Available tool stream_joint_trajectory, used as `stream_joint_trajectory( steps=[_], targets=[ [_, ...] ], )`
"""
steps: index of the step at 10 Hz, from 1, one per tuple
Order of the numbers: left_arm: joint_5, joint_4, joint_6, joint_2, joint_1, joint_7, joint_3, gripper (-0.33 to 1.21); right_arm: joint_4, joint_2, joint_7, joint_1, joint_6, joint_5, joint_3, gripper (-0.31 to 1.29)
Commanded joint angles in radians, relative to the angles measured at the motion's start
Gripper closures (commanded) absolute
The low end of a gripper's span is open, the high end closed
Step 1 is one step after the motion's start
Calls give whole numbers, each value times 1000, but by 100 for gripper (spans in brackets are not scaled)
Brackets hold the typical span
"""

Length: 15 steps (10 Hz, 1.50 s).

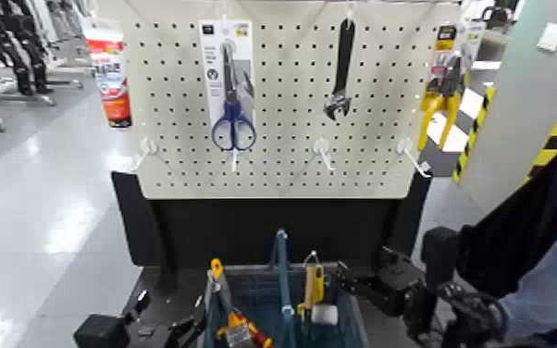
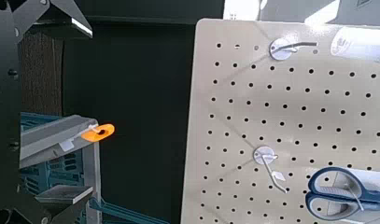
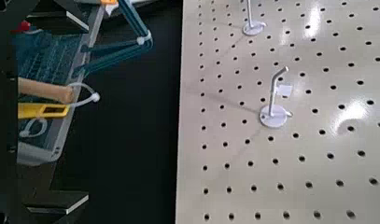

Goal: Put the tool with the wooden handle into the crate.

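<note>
Pegboard [image 1: 287, 65] fills the background, above the blue-grey crate [image 1: 361, 326]. The right claw [image 3: 74, 110] stands wide open beside the crate's right side, gripping nothing; the left claw [image 2: 83, 112], near the crate's left side, is open and empty too. The tool with the wooden handle [image 1: 309, 284] is in the crate, loop end up. The step seems to be release and retreat; the right claw should back straight away, clear of the loop and rim. The right wrist view shows the loop [image 3: 88, 92] reaching over the rim; only the head view shows the white roller [image 1: 325, 315].
</note>
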State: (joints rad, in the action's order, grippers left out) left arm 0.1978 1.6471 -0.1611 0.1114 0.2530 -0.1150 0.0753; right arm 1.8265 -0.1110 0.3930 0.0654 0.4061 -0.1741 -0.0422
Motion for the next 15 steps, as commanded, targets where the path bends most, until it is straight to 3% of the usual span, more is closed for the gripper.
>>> stream_joint_trajectory(
  steps=[1, 4, 8, 15],
  targets=[
    [0, 2, 3, 5, -3, -2, 3, 13, 34, 34, -91, 99, -142, 35, 10, 7],
    [0, 2, 6, 8, -5, -3, 3, 13, 28, 40, -217, 171, -294, 59, -13, 10],
    [0, 7, 6, 11, -1, -3, 0, 13, -1, 53, -321, 249, -428, 81, -41, 13],
    [0, 8, 6, 10, 5, -3, -5, 13, -12, 76, -385, 338, -526, 113, -41, 14]
  ],
)
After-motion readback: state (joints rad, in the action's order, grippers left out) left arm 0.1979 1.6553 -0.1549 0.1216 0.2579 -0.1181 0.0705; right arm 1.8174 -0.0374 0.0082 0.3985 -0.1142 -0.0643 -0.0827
